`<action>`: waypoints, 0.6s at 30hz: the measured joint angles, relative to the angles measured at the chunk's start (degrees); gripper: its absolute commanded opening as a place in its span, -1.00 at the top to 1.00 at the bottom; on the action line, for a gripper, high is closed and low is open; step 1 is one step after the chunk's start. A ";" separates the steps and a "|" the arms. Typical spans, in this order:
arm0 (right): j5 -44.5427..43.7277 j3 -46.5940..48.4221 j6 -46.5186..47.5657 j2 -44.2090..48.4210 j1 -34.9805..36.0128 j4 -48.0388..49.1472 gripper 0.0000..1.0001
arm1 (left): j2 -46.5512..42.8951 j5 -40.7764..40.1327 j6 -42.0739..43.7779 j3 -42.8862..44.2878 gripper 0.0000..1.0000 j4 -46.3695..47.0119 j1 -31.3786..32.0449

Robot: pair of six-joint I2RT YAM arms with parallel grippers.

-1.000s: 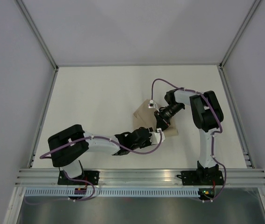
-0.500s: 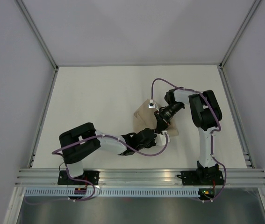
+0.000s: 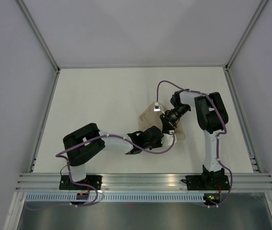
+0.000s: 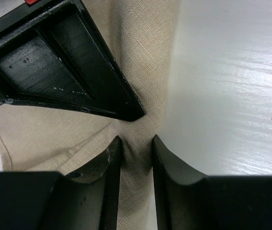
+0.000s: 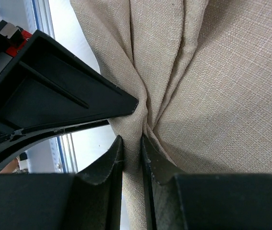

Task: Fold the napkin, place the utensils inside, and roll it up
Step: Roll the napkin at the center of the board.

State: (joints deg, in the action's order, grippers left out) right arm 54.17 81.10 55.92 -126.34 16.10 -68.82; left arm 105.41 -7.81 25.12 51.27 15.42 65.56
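Observation:
The tan napkin (image 3: pixel 149 115) lies bunched on the white table, right of centre, between the two grippers. My right gripper (image 3: pixel 166 127) reaches down from the right and is shut on a gathered fold of napkin (image 5: pixel 222 72), which is pinched between its fingers (image 5: pixel 112 163). My left gripper (image 3: pixel 168 138) comes in from the near left, and its fingers (image 4: pixel 111 163) press a ridge of napkin (image 4: pixel 140 48) from both sides. The two grippers almost touch, tip to tip. The right gripper's black finger (image 4: pixel 64 62) fills the upper left of the left wrist view. The utensils are out of view.
The bare white table (image 3: pixel 102 96) spreads left and behind the napkin. Aluminium frame posts (image 3: pixel 44 120) and grey walls bound it on the sides. A slotted rail (image 3: pixel 145 181) carrying both arm bases runs along the near edge. A purple cable (image 3: pixel 167 84) loops above the right wrist.
The left arm has swung right and forward to the napkin's near edge, and its jaws have narrowed onto the fold. The right gripper has held its grip almost unmoved.

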 measured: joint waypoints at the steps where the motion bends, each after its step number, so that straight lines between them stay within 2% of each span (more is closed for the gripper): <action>1: -0.02 0.00 0.00 0.00 -0.04 -0.07 0.44 | 0.00 1.36 -0.22 0.44 0.95 -0.85 -0.52; 2: -0.04 0.00 -0.04 0.00 -0.09 -0.11 0.31 | 0.00 2.99 -0.46 0.98 0.95 -1.88 -1.20; 4: -0.24 0.00 -0.22 0.11 -0.09 -0.20 0.18 | 0.04 6.36 -1.31 2.19 0.95 -3.80 -2.54; 5: -0.20 -0.04 -0.44 0.28 -0.09 -0.42 0.04 | 0.24 8.85 -1.88 3.26 0.95 -5.51 -3.56; 9: -1.31 -0.48 -1.77 2.34 0.00 -0.61 -0.15 | 1.29 16.28 -3.80 6.43 0.95 -9.62 -6.51; 11: -2.23 -0.57 -2.05 3.72 0.07 0.48 -0.31 | 1.75 19.37 -4.66 7.41 0.95 -10.91 -7.76; 18: -4.04 3.39 -2.03 6.05 -4.39 2.78 -0.37 | 4.13 31.01 -6.73 11.69 0.95 -16.39 -10.27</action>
State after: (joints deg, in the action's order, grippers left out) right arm 50.13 84.49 53.89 -120.29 11.70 -66.04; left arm 109.54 23.20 18.39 62.96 -0.97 55.29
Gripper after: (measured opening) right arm 0.682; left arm 0.327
